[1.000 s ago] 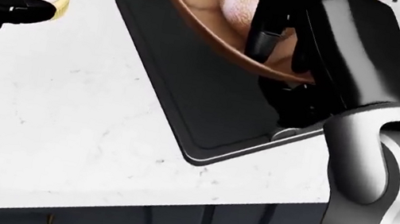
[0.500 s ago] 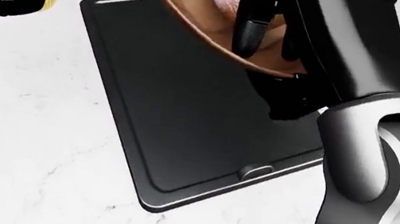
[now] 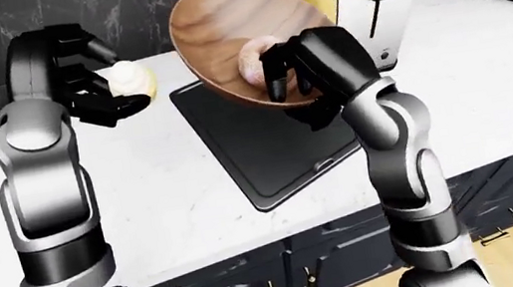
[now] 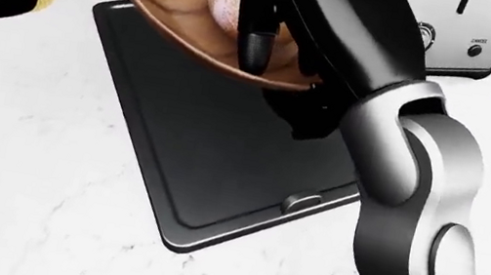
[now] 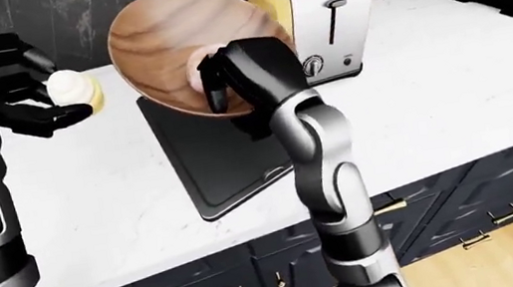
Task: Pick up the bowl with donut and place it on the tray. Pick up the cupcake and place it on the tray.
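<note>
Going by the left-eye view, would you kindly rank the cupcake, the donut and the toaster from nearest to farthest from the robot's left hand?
1. cupcake: gripped in the left hand itself, at the view's upper left.
2. donut: inside the tilted wooden bowl, right of the cupcake, above the tray.
3. toaster: farthest, on the counter at the upper right, past the bowl.

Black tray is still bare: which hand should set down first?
Right. The right hand holds the tilted wooden bowl directly above the black tray; the left hand holds the white-frosted cupcake off to its side.
</note>
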